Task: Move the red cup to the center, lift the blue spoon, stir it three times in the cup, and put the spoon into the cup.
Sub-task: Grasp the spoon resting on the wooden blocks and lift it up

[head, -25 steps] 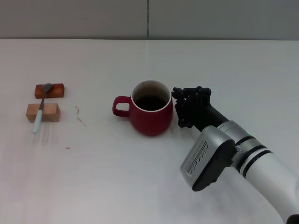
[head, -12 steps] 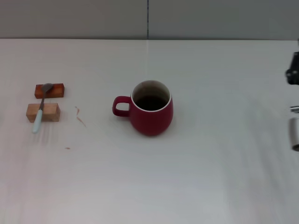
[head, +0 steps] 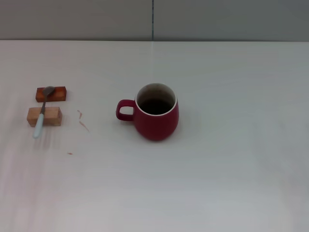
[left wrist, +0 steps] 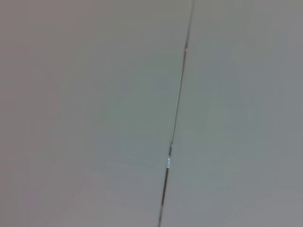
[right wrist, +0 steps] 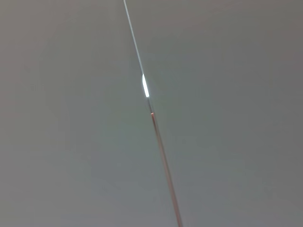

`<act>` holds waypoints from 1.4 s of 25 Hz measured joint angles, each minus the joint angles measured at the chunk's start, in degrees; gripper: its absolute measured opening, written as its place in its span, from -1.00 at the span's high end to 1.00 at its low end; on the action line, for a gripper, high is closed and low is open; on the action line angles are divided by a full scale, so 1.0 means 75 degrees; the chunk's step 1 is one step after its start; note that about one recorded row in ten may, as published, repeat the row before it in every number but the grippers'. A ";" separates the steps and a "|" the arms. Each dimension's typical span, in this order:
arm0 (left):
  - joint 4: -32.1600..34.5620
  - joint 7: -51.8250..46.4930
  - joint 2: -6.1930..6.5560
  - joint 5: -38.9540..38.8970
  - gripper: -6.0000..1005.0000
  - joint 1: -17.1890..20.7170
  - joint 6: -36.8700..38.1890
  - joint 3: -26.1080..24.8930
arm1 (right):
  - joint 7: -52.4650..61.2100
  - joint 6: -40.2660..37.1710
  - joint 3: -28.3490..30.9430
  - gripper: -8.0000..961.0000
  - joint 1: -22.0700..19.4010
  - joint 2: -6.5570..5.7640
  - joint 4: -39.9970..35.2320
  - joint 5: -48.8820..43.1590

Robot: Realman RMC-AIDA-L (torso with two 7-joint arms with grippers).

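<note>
The red cup (head: pixel 155 112) stands upright near the middle of the white table (head: pixel 231 159) in the head view, its handle pointing left and its dark inside showing. Far to the left lies the blue spoon (head: pixel 41 112), its grey bowl resting on a reddish block (head: pixel 51 94) and its pale handle crossing a tan wooden block (head: pixel 45 116). Neither gripper shows in the head view. Both wrist views show only a grey wall panel with a thin seam.
A few small brown scraps (head: pixel 83 121) lie on the table between the blocks and the cup. The grey wall (head: pixel 154 19) rises behind the table's far edge.
The right arm, which stood just right of the cup a second ago, has pulled back to the right and left the head view. The cup and spoon have not moved.
</note>
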 joint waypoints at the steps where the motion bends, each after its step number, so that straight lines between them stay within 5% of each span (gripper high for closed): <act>1: -0.0056 0.0000 -0.0007 0.0002 -0.65 0.0023 0.0030 0.0112 | 0.0000 0.0000 0.0000 0.17 0.0000 0.0000 0.0000 0.0000; 4: -0.0351 0.0001 -0.0017 0.0002 -0.65 0.0148 0.0372 0.0417 | -0.0662 0.0196 0.0220 -0.12 0.0123 -0.0005 -0.0048 0.0005; 11: -0.1198 0.0128 -0.0010 0.0013 -0.64 0.0723 0.1769 0.0539 | -0.1307 0.0868 0.0249 -0.32 0.0634 -0.0027 -0.0484 0.0010; 23: -0.4001 0.2612 -0.0026 0.0611 -0.64 0.1132 0.3277 0.0854 | -0.1667 0.1839 0.0363 -0.33 0.1552 -0.0261 -0.1079 0.0071; 29: -0.5372 0.4495 -0.0025 0.1618 -0.64 0.1083 0.3345 0.0206 | -0.1746 0.1924 0.0365 -0.33 0.1699 -0.0406 -0.1244 0.0098; 35: -0.5793 0.5365 -0.0009 0.2008 -0.64 0.1023 0.2924 -0.0349 | -0.1782 0.2110 0.0365 -0.33 0.1748 -0.0462 -0.1339 0.0103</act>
